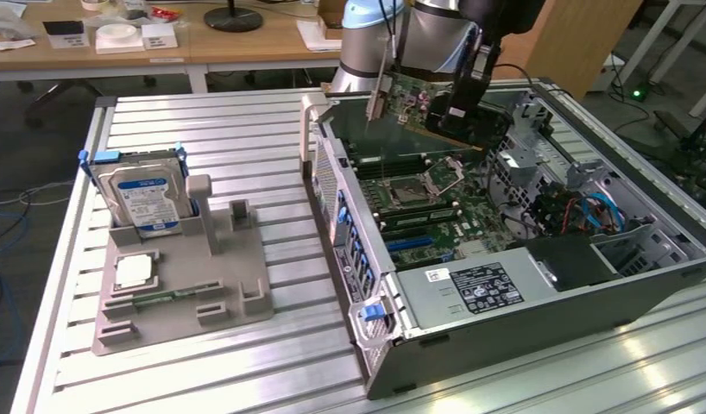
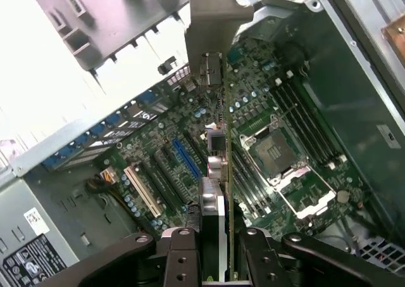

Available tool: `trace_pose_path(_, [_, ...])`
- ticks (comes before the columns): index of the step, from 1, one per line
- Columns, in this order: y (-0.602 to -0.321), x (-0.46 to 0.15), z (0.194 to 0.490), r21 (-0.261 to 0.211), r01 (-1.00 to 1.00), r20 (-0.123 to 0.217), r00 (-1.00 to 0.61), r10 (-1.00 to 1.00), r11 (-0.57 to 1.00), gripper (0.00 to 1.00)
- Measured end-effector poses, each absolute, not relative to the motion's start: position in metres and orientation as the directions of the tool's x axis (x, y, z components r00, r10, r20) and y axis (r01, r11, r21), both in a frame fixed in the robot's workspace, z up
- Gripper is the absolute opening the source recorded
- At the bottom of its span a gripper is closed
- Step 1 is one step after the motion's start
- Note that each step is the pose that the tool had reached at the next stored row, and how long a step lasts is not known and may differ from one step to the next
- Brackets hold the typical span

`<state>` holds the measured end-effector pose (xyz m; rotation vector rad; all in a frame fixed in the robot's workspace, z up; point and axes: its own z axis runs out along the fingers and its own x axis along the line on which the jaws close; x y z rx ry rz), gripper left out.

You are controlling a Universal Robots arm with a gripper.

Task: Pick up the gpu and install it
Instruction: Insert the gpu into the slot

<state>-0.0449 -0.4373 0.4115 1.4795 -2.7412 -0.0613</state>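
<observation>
**Above the open case (image 1: 503, 319): gpu held, not seated**
Gripper (image 2: 215, 236) is clamped on the gpu (image 2: 226, 141), card edge-on over the motherboard (image 2: 158, 173); long axis runs from gripper out to its silver bracket (image 2: 215, 21), expansion slots (image 2: 186, 160) below, slightly aside
</observation>
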Motion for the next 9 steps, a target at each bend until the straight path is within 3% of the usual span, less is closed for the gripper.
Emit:
trace_pose_path(5, [-0.4373,-0.0448,0.4108,0.042,-0.876,0.002,-0.482,-0.876,0.481,0.28])
trace_pose_path(9, [-0.4372,-0.0448,0.4104,0.000,-0.894,-0.020,-0.449,-0.893,0.449,0.28])
